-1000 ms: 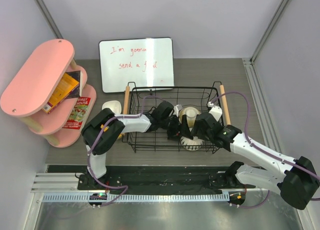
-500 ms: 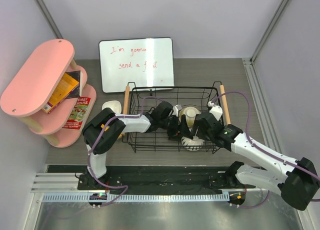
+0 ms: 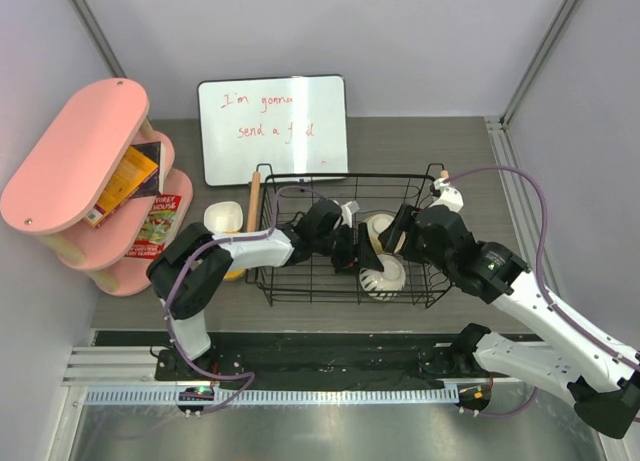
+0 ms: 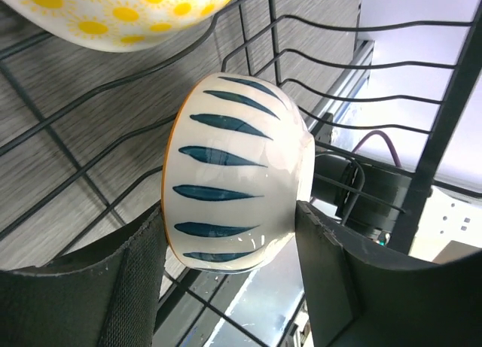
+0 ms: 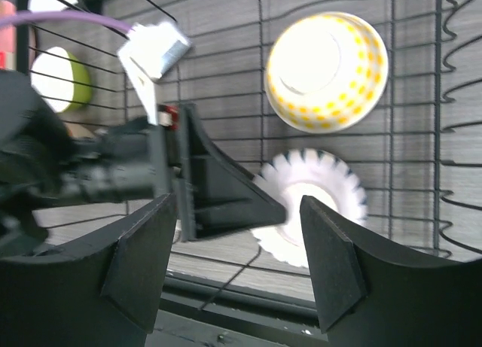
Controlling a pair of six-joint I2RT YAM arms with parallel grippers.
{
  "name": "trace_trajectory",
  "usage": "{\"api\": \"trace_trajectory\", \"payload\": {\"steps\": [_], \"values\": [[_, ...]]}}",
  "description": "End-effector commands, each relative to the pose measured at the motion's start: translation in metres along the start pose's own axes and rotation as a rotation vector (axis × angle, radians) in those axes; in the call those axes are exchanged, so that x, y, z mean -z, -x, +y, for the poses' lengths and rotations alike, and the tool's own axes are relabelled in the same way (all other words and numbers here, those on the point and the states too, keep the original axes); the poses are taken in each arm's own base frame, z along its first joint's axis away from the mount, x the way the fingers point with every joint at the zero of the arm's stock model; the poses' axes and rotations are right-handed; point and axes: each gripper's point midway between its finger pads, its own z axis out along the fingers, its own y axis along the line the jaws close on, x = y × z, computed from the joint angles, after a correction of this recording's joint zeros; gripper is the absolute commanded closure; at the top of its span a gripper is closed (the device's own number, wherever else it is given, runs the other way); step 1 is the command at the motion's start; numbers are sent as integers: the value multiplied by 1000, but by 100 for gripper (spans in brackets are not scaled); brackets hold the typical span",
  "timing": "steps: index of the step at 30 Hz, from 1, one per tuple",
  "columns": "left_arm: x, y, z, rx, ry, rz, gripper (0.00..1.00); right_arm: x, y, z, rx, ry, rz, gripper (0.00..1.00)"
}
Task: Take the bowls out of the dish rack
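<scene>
The black wire dish rack (image 3: 300, 281) stands mid-table. Inside it lie a yellow-dotted bowl (image 3: 380, 228) (image 5: 325, 70) and a white bowl with blue ribs (image 3: 386, 279) (image 4: 237, 174) (image 5: 312, 204). My left gripper (image 3: 367, 266) (image 4: 230, 245) reaches in from the left and is shut on the white bowl, one pad against its rim and the other against its base. My right gripper (image 3: 398, 233) (image 5: 237, 249) hovers above the rack's right half, open and holding nothing. A cream bowl (image 3: 224, 218) and a yellow bowl (image 5: 60, 80) sit outside the rack on its left.
A whiteboard (image 3: 272, 128) leans behind the rack. A pink oval shelf (image 3: 75, 151) with books stands at the far left. The rack's left wooden handle (image 3: 253, 201) shows; my right arm crosses the rack's right end.
My right arm has risen, its jaws wider. The left jaws have narrowed onto the white bowl.
</scene>
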Motion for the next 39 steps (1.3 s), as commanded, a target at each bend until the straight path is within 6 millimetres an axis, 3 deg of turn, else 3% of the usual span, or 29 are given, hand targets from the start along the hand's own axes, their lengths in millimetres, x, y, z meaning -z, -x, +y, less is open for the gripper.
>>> {"api": "trace_trajectory", "payload": {"steps": [1,4,12,14,15,17,18,20,21,23,25,33,39], "values": [[25,22,-17,-57,4,-87,100,2,-5,-13,28,-47,13,28],[37,31,-20,-85,36,-134,100,1,-8,-17,28,-54,13,28],[72,42,-3,-116,208,-174,100,0,-12,-23,31,-68,15,28],[90,54,-7,-148,243,-237,100,-2,-14,-26,31,-77,16,28],[98,52,1,-141,295,-231,100,-1,-14,-26,29,-75,16,28],[117,60,-6,-177,334,-268,100,-3,-17,-27,28,-77,22,28],[127,60,4,-172,404,-276,100,-4,-18,-27,29,-79,23,28],[144,67,-5,-214,432,-305,100,-4,-19,-27,24,-74,25,28],[153,65,1,-216,481,-306,100,-5,-19,-27,22,-73,24,28],[166,70,-5,-246,498,-333,100,-6,-21,-28,22,-74,26,28],[176,71,1,-250,554,-346,100,-6,-22,-27,15,-67,26,28],[189,62,19,-250,628,-353,100,-15,-27,-22,41,-68,59,28],[206,60,16,-278,658,-370,100,-17,-31,-23,25,-62,61,28]]}}
